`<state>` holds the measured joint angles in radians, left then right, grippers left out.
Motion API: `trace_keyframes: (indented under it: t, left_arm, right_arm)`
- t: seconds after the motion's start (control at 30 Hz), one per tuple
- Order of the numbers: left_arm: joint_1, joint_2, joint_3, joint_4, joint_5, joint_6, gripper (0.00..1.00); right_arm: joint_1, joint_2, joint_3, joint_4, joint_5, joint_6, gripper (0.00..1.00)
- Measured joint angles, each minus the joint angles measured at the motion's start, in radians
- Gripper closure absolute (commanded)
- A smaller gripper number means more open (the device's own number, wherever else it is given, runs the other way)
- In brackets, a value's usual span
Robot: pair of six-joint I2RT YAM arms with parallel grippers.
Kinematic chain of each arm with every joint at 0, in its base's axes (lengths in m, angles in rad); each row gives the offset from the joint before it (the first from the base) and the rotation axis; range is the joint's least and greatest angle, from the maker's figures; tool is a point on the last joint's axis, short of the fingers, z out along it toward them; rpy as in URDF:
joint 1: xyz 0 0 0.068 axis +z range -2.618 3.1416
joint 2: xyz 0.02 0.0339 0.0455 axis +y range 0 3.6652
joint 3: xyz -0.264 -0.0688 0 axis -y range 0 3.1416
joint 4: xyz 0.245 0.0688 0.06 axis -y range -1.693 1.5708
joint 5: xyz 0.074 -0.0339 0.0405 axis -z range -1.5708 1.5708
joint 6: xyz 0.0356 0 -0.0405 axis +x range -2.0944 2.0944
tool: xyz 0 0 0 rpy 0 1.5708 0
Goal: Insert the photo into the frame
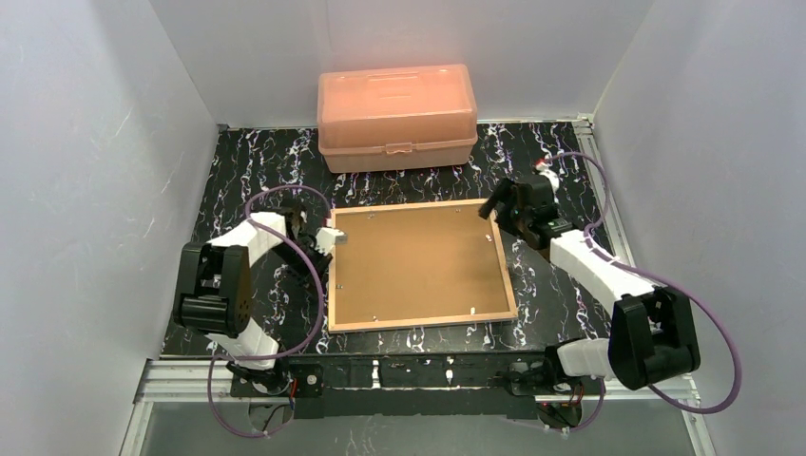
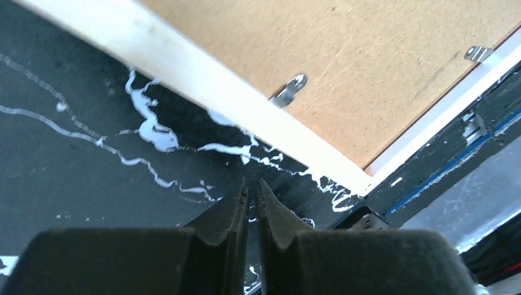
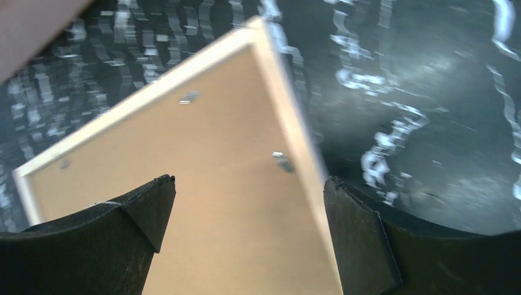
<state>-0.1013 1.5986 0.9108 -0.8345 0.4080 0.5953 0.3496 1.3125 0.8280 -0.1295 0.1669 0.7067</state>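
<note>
The frame [image 1: 423,320] lies face down in the middle of the table, its tan wood rails up, with the brown backing board [image 1: 418,261] set inside it. The photo is not in view. My left gripper [image 1: 328,237] is shut and empty, low over the black table just off the frame's left rail [image 2: 203,80]. My right gripper [image 1: 494,207] is open and empty, hovering above the frame's far right corner. In the right wrist view its jaws [image 3: 249,180] straddle the right rail [image 3: 295,123] and the board [image 3: 215,160].
An orange plastic box [image 1: 397,116] stands closed behind the frame at the back wall. Small metal clips [image 2: 289,91] sit along the frame's inner edges. White walls close in the left, right and back sides.
</note>
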Motion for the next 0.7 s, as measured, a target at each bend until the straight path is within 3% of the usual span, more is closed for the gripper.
trace_keyframes:
  t: [0.17,0.37,0.7]
  left_arm:
    - [-0.098,-0.001,-0.003,0.026,-0.041,-0.009,0.92]
    - [-0.169,-0.003,-0.031,0.060,-0.064,-0.037,0.92]
    - [-0.203,-0.050,-0.072,0.061,-0.059,-0.053,0.93]
  right_arm:
    - [-0.093,0.031,-0.074,-0.019,0.008,-0.008,0.01]
    - [-0.171,0.178,-0.105,0.100,-0.143,0.019,0.01]
    - [-0.163,0.378,0.035,0.252,-0.293,0.072,0.01]
